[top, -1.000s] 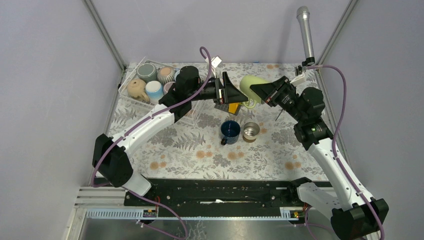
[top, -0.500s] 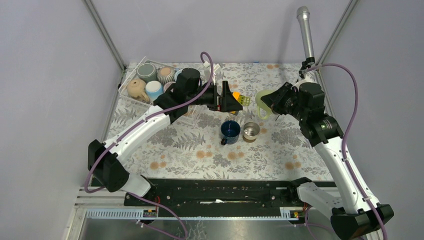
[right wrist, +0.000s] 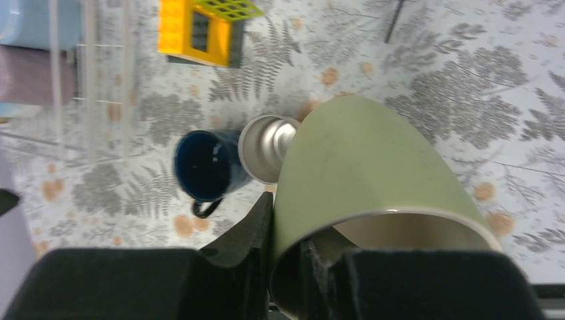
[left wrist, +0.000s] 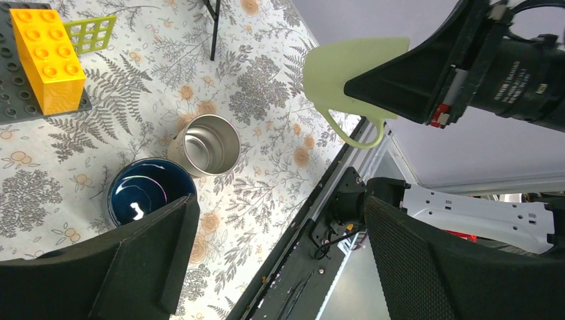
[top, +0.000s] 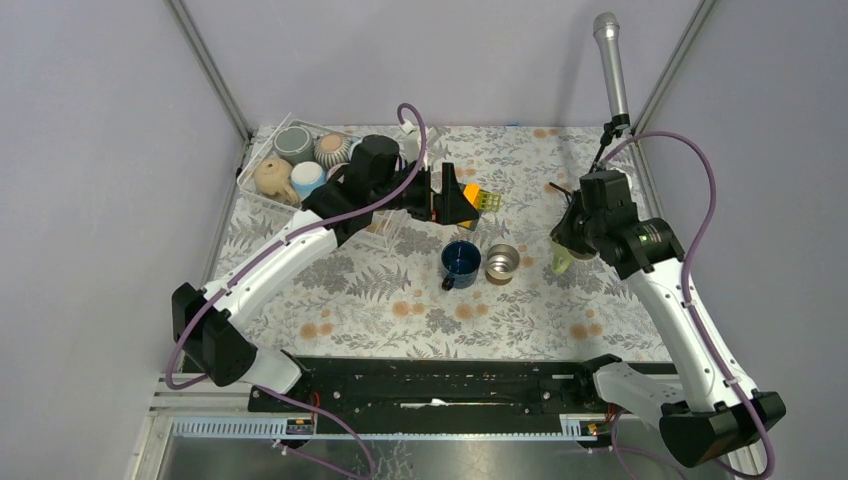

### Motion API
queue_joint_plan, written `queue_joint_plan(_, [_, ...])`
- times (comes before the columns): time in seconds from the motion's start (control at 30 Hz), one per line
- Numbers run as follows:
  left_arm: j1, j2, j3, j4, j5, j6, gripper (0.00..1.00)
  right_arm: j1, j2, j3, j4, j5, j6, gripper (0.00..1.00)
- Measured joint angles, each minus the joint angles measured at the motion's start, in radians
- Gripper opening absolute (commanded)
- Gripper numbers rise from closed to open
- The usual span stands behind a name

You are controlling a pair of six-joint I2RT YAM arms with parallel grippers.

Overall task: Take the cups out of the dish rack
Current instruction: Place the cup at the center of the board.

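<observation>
Near the bases: dark navy glazed mug (top: 460,260) and brushed steel cup (top: 502,262) stood upright on the floral tablecloth (top: 400,300), mouths up, just beside each other; judged a set-down row for unloaded cups.

Right of the steel cup: right gripper (right wrist: 285,243) was clenched on the wall of a pale green handled mug (right wrist: 360,153), one finger inside the rim and one outside; a rim pinch suits a wide body the jaws could not span. The mug was tilted and well above the cloth, handle hanging free; judged headed for the next place in the row.

Farther in: left gripper (left wrist: 278,220) was spread wide and held nothing, poised over the table between row and rack; probably free for the next pick. Below it lay a yellow studded block (left wrist: 46,57) and a green lattice block (left wrist: 90,32) on a dark grey studded plate (left wrist: 10,100).

Far left: clear wire dish rack (top: 262,205) with cups crowded together.

Count: two cups on the cloth; one in grasp; in the rack four plain (grey (top: 293,143), ribbed (top: 333,148), tan (top: 272,175), light blue (top: 308,178)), a mauve fifth (top: 338,172) half under the arm; any more were hidden; one block of each colour.
</observation>
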Motion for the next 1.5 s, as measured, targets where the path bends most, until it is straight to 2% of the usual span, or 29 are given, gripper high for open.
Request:
queue_joint_plan(0.17, [-0.001,-0.007,0.011,-0.014,-0.025,0.013,0.99,0.031,0.047,0.0,-0.054,0.076,-0.006,0.0])
queue_joint_plan(0.37, [-0.001,-0.023,0.012,-0.044,-0.057,0.039,0.99,0.085,0.127,-0.029,-0.03,0.122,-0.005,0.0])
queue_joint_plan(0.9, [-0.001,-0.057,0.047,-0.116,-0.091,0.091,0.99,0.06,0.399,-0.117,0.152,0.061,-0.023,0.0])
queue_joint_plan(1.33, [-0.001,-0.057,0.047,-0.126,-0.092,0.091,0.99,0.045,0.501,-0.163,0.231,0.027,-0.023,0.0])
queue_joint_plan(1.5, [-0.001,-0.056,0.047,-0.126,-0.092,0.091,0.99,0.04,0.515,-0.166,0.241,0.015,-0.023,0.06])
